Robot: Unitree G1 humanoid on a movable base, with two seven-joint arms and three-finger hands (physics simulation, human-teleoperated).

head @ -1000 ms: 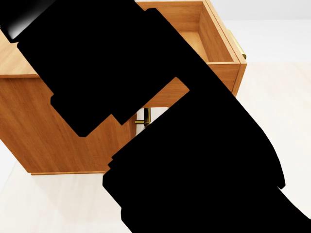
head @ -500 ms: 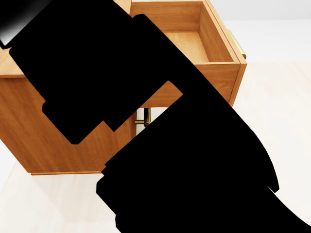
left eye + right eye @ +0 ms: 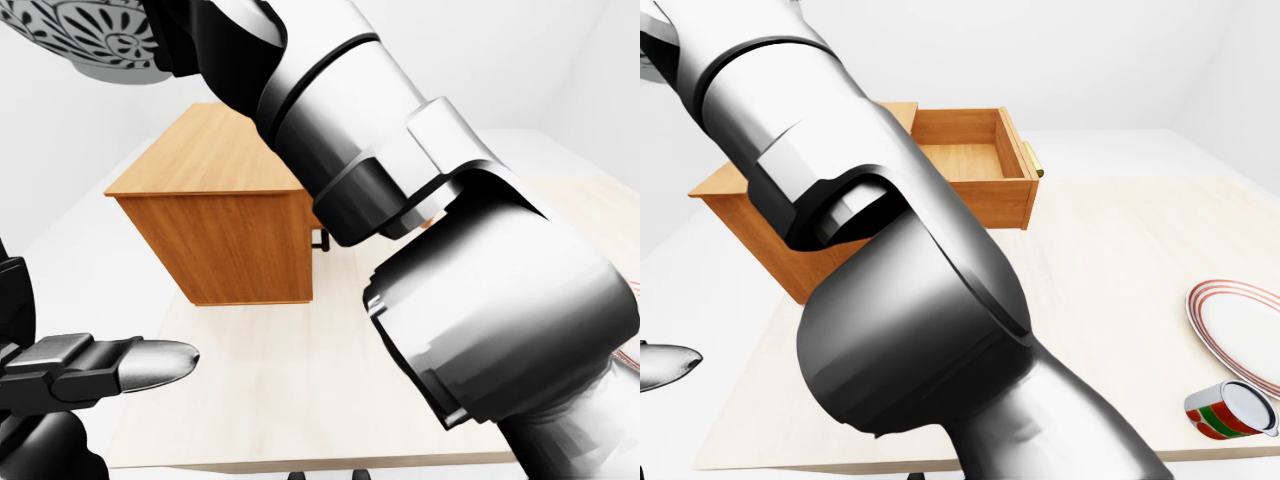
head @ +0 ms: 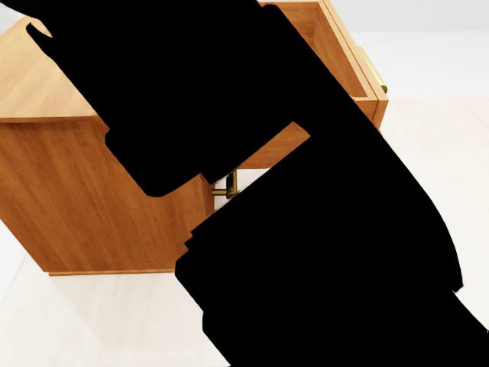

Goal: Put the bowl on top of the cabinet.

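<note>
Left-eye view: a grey patterned bowl (image 3: 95, 40) is up in the top left corner, higher in the picture than the wooden cabinet (image 3: 215, 190) on the pale surface (image 3: 300, 380), gripped at its edge by the right hand (image 3: 200, 45), while the left hand (image 3: 80, 375), lower left, holds nothing, its fingers (image 3: 150, 365) stretched out.

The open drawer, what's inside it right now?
The drawer shows only bare wood where visible in the right-eye view; the robot's arm covers its left end, so that part can't be checked.
</note>
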